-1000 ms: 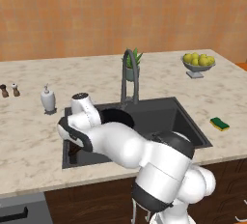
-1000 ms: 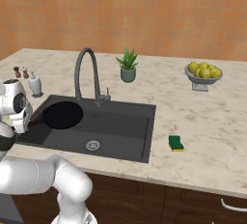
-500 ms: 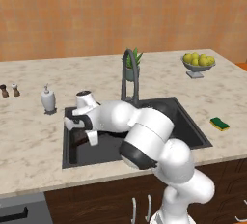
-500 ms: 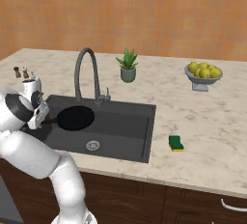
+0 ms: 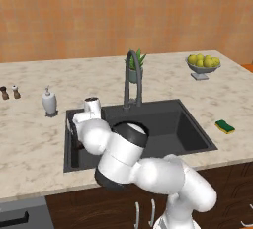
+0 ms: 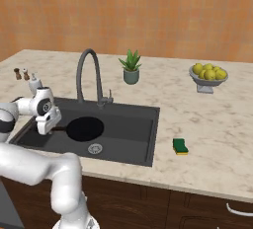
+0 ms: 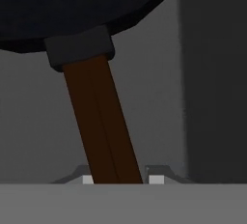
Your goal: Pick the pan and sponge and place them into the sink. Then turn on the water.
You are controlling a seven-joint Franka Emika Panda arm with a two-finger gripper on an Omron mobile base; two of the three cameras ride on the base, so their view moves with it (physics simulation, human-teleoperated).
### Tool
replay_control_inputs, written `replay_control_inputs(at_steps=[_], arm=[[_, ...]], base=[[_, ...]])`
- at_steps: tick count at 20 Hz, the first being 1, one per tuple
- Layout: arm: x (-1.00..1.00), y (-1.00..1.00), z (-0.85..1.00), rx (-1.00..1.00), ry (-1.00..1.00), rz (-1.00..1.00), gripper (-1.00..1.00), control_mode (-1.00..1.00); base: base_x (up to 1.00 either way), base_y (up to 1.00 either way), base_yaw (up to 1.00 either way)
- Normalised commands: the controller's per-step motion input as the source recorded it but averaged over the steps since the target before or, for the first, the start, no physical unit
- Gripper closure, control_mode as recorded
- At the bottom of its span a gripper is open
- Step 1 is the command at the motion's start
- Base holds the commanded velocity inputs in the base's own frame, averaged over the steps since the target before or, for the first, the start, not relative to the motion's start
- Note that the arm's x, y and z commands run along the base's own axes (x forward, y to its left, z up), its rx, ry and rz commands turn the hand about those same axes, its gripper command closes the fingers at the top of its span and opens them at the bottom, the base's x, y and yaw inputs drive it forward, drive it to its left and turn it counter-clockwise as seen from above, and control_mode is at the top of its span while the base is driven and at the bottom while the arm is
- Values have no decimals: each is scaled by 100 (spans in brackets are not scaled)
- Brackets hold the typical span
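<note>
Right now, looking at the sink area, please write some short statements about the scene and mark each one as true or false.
1. The pan is inside the sink. True.
2. The sponge lies in the sink. False: it lies on the counter, to the right of the basin.
3. The tool is shut on the pan's brown handle. True.
4. Water runs from the faucet. False: no water is visible.
5. The fruit bowl stands beside the soap bottle. False: they stand at opposite ends of the counter.
</note>
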Motion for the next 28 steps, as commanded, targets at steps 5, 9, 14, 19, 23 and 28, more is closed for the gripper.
replay_control_inputs(at_steps=[5, 9, 14, 19, 23, 28], arm=[[23, -19, -48, 0, 0, -7, 100, -100], [14, -19, -43, 0, -4, 0, 100, -100], [1, -36, -52, 0, -6, 3, 100, -100], [2, -25, -58, 0, -4, 2, 100, -100], [19, -1, -64, 0, 0, 1, 100, -100], [30, 0, -57, 0, 0, 3, 100, -100]], base=[[0, 0, 0], [0, 0, 0], [0, 0, 0], [0, 0, 0], [0, 0, 0], [0, 0, 0]])
